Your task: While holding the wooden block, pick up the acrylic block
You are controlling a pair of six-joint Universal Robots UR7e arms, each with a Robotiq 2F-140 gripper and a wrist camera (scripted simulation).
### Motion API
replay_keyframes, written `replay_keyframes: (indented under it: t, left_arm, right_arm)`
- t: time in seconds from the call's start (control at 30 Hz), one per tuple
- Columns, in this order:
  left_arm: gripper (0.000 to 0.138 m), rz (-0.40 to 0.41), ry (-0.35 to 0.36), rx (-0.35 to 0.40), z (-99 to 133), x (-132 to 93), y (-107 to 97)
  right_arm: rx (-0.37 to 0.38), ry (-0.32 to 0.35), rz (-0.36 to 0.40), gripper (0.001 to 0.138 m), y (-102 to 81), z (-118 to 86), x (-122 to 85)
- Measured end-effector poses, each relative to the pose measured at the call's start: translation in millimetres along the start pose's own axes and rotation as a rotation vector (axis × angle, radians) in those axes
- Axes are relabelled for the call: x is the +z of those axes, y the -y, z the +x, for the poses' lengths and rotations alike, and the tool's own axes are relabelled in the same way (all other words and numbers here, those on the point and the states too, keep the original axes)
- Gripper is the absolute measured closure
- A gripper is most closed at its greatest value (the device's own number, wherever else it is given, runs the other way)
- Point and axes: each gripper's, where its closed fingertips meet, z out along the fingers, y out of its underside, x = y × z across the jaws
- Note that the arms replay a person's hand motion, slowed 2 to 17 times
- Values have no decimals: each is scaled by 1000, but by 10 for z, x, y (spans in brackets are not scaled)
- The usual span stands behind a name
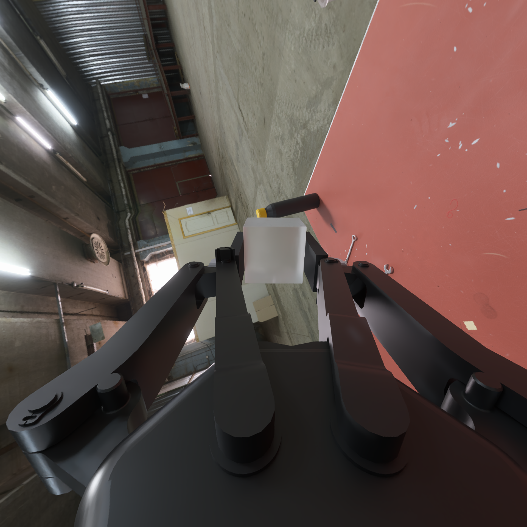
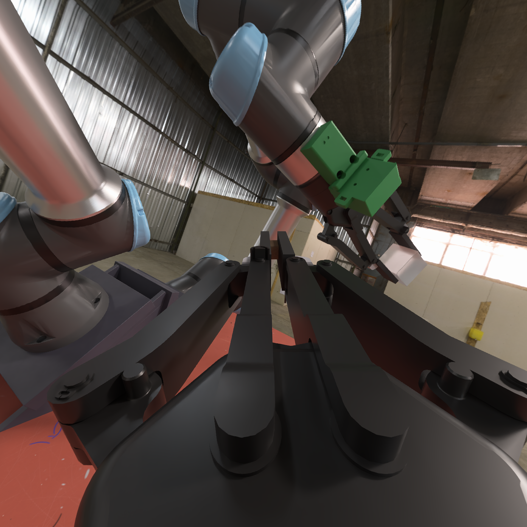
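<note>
My left gripper (image 1: 274, 251) is shut on the acrylic block (image 1: 273, 251), a frosted whitish cube, and holds it in the air off the edge of the red table (image 1: 427, 171). In the right wrist view the same left gripper (image 2: 399, 265) shows farther off with the acrylic block (image 2: 405, 266) in it. My right gripper (image 2: 274, 248) is shut on the wooden block (image 2: 274, 247), of which only a thin brown sliver shows between the near-closed fingers, raised above the table.
A dark bottle with a yellow cap (image 1: 288, 206) stands at the table's edge. Two wrenches lie on the table. The left arm with its green camera mount (image 2: 353, 168) crosses the right wrist view.
</note>
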Motion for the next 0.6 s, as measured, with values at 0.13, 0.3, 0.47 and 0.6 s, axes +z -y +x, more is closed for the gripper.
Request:
replay_keyframes:
  t: [0.13,0.3,0.47,0.6]
  left_arm:
    - [88,13,15,-14,-77,-59,24]
    - [88,30,33,-34,-171,-135,50]
    - [88,48,46,-53,-256,-213,79]
    - [88,64,54,-69,-316,-276,104]
  right_arm:
    - [9,2,-3,131,-42,-2,52]
    - [21,-1,-5,131,-97,0,113]
    - [33,-3,-7,131,-157,-2,184]
    - [42,-2,-9,131,-210,-9,252]
